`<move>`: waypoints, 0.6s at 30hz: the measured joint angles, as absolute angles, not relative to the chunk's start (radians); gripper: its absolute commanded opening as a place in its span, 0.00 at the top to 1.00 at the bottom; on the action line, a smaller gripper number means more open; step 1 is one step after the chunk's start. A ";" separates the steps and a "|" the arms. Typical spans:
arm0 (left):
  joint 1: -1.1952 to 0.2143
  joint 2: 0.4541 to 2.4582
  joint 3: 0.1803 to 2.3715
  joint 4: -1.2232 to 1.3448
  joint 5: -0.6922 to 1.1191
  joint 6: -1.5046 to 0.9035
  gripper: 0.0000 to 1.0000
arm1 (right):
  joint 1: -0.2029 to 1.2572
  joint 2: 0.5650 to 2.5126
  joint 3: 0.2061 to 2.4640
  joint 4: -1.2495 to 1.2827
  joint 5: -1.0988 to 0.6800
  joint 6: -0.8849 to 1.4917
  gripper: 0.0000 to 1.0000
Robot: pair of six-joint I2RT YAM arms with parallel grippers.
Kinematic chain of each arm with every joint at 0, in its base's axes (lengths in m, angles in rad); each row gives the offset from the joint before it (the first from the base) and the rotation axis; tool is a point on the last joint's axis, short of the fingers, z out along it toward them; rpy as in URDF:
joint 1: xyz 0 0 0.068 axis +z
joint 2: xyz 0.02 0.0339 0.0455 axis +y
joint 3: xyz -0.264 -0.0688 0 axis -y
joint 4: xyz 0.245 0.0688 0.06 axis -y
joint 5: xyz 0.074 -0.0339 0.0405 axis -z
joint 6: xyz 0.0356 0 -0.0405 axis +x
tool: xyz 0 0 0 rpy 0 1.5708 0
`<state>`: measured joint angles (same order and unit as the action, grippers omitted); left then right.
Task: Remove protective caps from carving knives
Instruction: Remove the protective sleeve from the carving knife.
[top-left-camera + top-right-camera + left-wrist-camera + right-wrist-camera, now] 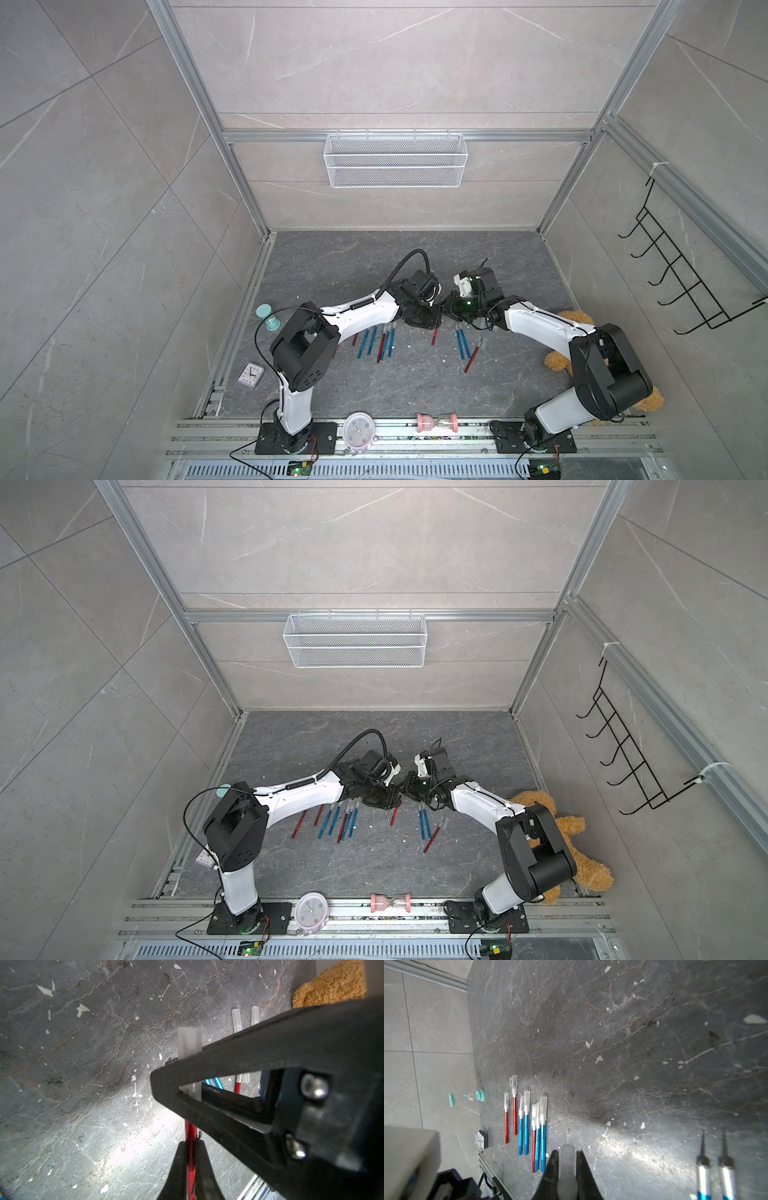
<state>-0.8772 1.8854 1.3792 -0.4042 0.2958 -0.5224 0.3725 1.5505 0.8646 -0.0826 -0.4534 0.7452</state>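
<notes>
Above the middle of the dark table my two grippers meet tip to tip. My left gripper (436, 318) (190, 1142) is shut on the red handle of a carving knife (190, 1132) (434, 336). My right gripper (449, 306) (567, 1152) is shut on that knife's translucent protective cap (566, 1167) (189, 1043). A right finger hides where the cap meets the blade. Several capped red and blue knives (527, 1122) (378, 340) lie in a row to the left. Two bare-tipped blue knives (714, 1157) (462, 340) and a capped red knife (473, 355) lie to the right. Two more caps (236, 1020) show beyond.
A brown teddy bear (575, 318) lies under my right arm. A turquoise hourglass (266, 318) and a small white clock (250, 376) sit at the left edge. A pink clock (358, 432) and a pink hourglass (437, 423) stand on the front rail. White specks litter the table.
</notes>
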 measured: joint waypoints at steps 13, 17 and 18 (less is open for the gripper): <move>-0.877 1.885 1.379 -0.387 0.290 -0.522 1.00 | 0.345 1.568 0.889 -0.102 -0.487 0.745 0.95; -0.877 1.885 1.379 -0.388 0.288 -0.519 1.00 | 0.339 1.580 0.899 -0.104 -0.495 0.745 0.95; -0.877 1.885 1.380 -0.393 0.293 -0.518 1.00 | 0.338 1.582 0.902 -0.101 -0.489 0.744 0.95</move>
